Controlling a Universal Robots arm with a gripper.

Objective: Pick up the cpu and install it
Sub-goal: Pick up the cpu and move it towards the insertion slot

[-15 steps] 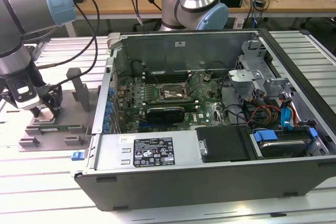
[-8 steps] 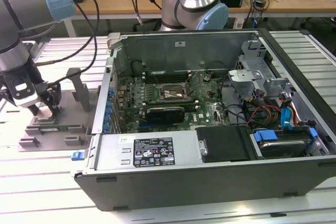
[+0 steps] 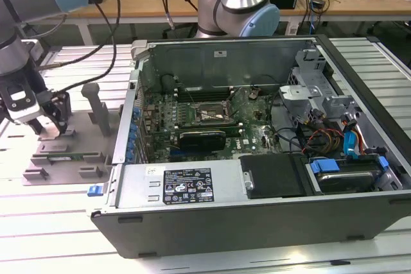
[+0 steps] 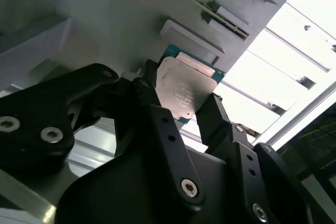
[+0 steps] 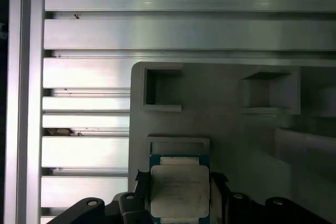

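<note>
Now gripper [image 4: 181,95] straddles cpu [image 4: 185,82] by opposite edges at grey fixture [image 5: 226,108], apparently clamped on it; edge hold keeps top face clear.

The cpu [image 5: 179,195] has a pale, matt metal top. My gripper [image 4: 181,100] is matt black. The fixture [image 5: 220,108] is smooth grey plastic; the table [image 5: 157,30] is ribbed, bright metal.

Took clock bearings from the gripper [image 3: 46,123], exterior view. Noted upright grey posts [image 3: 103,117] near at 3 o'clock, case wall [image 3: 136,94] beyond. Found low fixture [image 3: 38,172] at 6 o'clock, bare table slats [image 3: 58,229] past it. Saw case open on top, room above socket [image 3: 204,113]; cables [image 3: 314,138] at its 3 o'clock. Second wrist view: no gap between fingers [image 4: 215,121] and chip [image 4: 184,90].
</note>
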